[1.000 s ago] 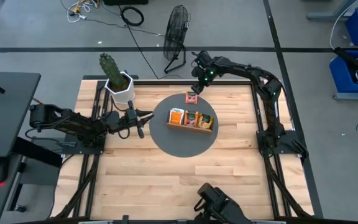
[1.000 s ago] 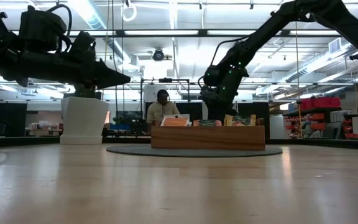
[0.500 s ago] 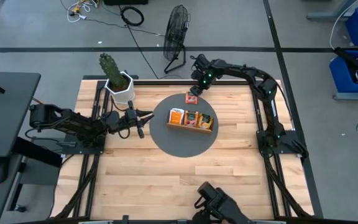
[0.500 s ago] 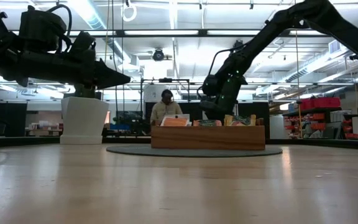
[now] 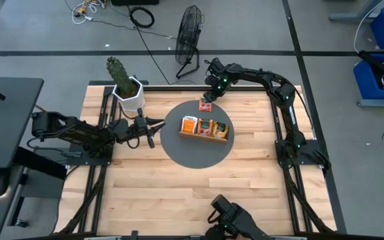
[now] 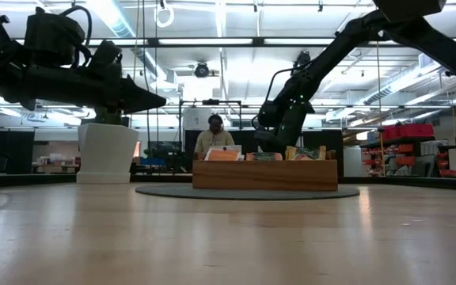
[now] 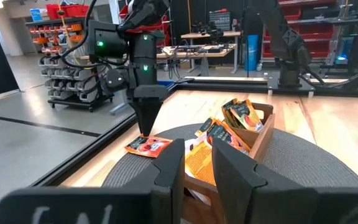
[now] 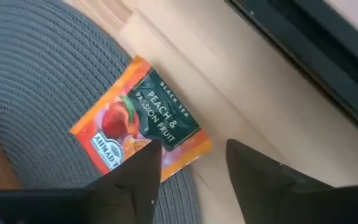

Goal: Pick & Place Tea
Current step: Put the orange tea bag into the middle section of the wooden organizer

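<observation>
Right wrist view shows my right gripper (image 8: 188,168) hanging just above an orange peach sachet (image 8: 143,127), fingers spread with a clear gap between them and nothing held. The sachet lies flat, half on the grey round mat (image 8: 36,81) and half on the bare wood, in the middle of that frame. In the high view it sits in the upper centre, just beyond the wooden tray (image 5: 204,128) that holds the other sachets (image 5: 205,125).

My worry is the flatness: with no edge standing up, my fingertips could slide over the foil and push it off the mat's rim instead of pinching it. The step between mat and table may tilt it, so one finger could land on the packet and pin it. Coming down too hard, I judge I could snag the mat itself.

My left gripper (image 5: 153,131) waits at the left of the mat, fingers slightly apart, empty.
</observation>
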